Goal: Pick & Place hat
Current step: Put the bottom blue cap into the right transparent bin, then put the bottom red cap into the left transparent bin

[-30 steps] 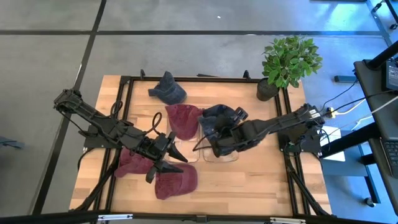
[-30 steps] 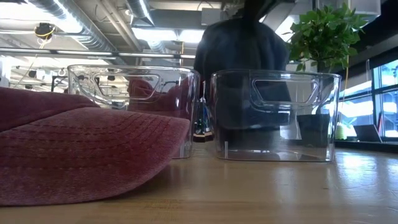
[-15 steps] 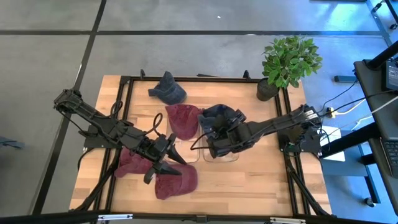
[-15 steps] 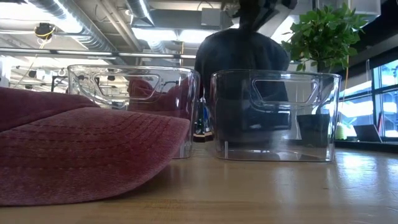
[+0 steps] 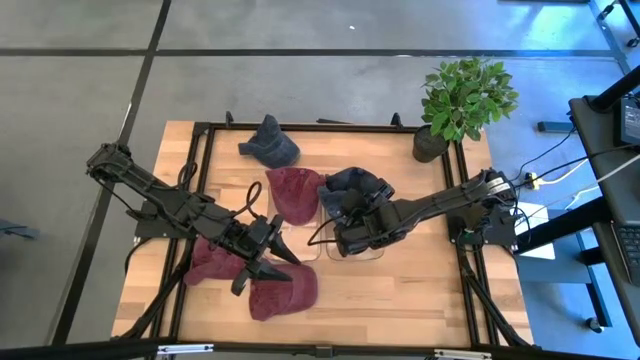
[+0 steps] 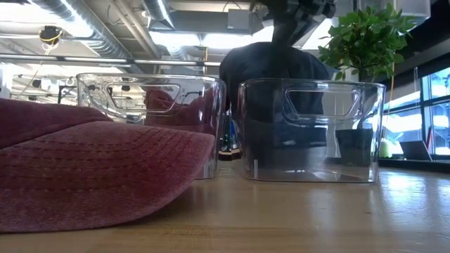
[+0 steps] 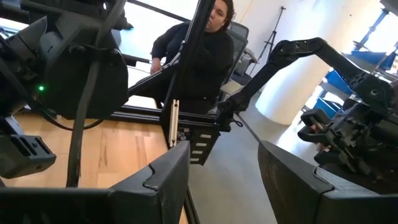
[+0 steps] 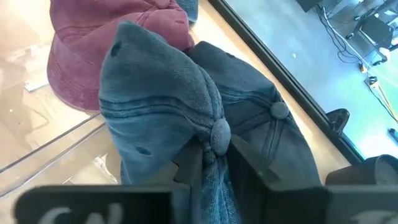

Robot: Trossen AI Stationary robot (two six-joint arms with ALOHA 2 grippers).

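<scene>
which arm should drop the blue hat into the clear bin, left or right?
Right. Its tool is already shut on the blue hat, held above the right-hand clear bin. The left tool hangs open over the maroon hats at the table's front, holding nothing.

Potted plant (image 5: 463, 100) at the table's far right corner; seated person (image 7: 199, 53) beyond the wooden table (image 5: 420, 290).

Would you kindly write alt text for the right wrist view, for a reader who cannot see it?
The right hand pinches a crumpled blue denim cap at its crown, with the hand's dark fingers closed on the fabric. Behind it, a maroon hat lies against a clear plastic bin on the wooden table.
</scene>
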